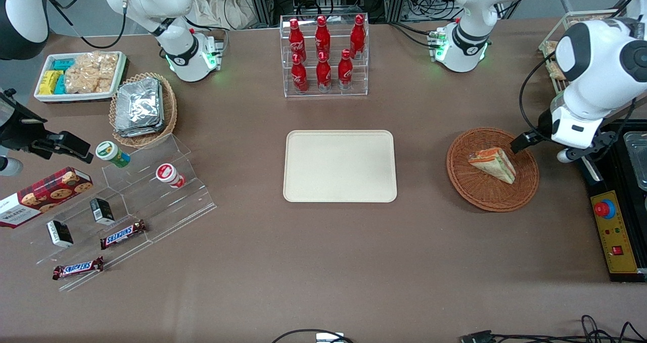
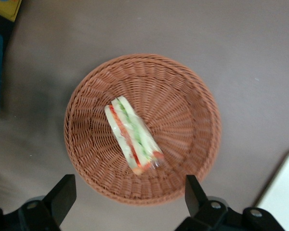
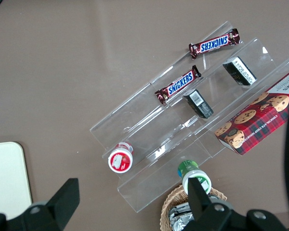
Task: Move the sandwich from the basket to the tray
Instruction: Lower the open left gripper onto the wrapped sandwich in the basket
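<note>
Brown surface (image 1: 323, 262) spreads widest, carrying everything. Next in size, the cream tray (image 1: 339, 165) lies well apart from the end effector (image 2: 130, 195), toward the parked arm's end. Directly below the end effector sits the reddish-brown wicker basket (image 2: 183, 101), its rim just under the two dark fingers (image 2: 62, 195), which stand wide apart with nothing between them. Smallest, the wrapped sandwich (image 2: 133, 134) lies in the basket's middle, on its side, apart from both fingers.

SNICKERS: two candy bars (image 3: 214, 44) | WALKERS, seemingly, plus CHOCOLATE CHIP: cookie box (image 1: 43, 195) | Coca-Cola script: red bottles (image 1: 323, 37)
</note>
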### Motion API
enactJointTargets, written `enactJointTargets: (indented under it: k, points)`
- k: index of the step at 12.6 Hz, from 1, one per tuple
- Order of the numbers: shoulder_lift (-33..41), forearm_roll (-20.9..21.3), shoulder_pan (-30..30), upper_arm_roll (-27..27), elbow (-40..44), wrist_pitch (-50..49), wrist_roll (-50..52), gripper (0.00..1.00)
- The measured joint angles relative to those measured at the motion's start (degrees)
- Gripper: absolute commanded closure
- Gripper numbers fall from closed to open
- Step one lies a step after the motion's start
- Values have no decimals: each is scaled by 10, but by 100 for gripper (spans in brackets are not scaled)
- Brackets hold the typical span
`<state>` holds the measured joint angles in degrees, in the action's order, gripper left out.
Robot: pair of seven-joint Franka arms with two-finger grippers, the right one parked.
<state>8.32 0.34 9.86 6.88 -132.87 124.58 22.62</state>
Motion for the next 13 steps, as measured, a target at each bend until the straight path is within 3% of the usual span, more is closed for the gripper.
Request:
enactJointTargets:
  k: [4,13]
  points:
    - [0,-1,16,1,-89,118,70,0]
    - [-41,-1,9,9,-168,269,186,0]
